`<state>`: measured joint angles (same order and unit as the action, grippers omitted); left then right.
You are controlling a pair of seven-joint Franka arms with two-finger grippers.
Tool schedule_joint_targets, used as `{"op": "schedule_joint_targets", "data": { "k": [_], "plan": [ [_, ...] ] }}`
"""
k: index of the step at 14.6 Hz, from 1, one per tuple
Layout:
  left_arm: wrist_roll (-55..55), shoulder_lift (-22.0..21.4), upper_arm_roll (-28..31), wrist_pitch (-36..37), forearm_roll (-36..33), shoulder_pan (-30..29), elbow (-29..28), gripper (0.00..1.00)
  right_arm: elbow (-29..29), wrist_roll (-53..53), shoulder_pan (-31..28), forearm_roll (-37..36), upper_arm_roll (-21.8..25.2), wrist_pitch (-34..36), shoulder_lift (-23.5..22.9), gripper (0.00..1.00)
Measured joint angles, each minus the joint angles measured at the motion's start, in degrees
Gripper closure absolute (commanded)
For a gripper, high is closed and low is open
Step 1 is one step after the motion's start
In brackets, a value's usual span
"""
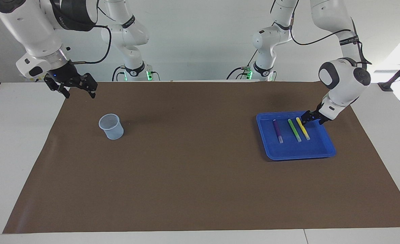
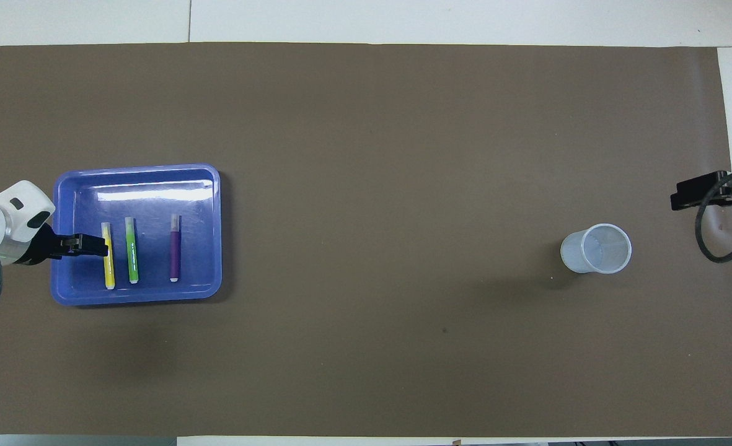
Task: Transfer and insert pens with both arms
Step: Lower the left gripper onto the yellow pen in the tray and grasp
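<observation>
Overhead view shows me a brown mat [image 2: 366, 155] over the white table [image 2: 465, 18]; left gripper [image 2: 100, 245] jaws apart at frame left, right gripper [image 1: 79, 90] jaws apart.

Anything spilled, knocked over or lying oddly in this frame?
Nothing stands out. The yellow pen, green pen and purple pen lie side by side in the blue tray, and the cup stands upright on the brown mat.
</observation>
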<state>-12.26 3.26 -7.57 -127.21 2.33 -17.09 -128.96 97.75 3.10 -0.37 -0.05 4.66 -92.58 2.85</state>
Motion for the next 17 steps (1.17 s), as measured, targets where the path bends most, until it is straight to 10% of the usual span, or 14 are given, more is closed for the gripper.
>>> {"op": "schedule_joint_targets", "data": {
  "k": [17],
  "plan": [
    [8.50, 3.66, -0.24, -4.76, -2.16, 2.37, -0.48, 0.50, 0.00, 0.00, 0.00, 0.00, 0.00, 0.00, 0.00, 0.00]
  ]
}}
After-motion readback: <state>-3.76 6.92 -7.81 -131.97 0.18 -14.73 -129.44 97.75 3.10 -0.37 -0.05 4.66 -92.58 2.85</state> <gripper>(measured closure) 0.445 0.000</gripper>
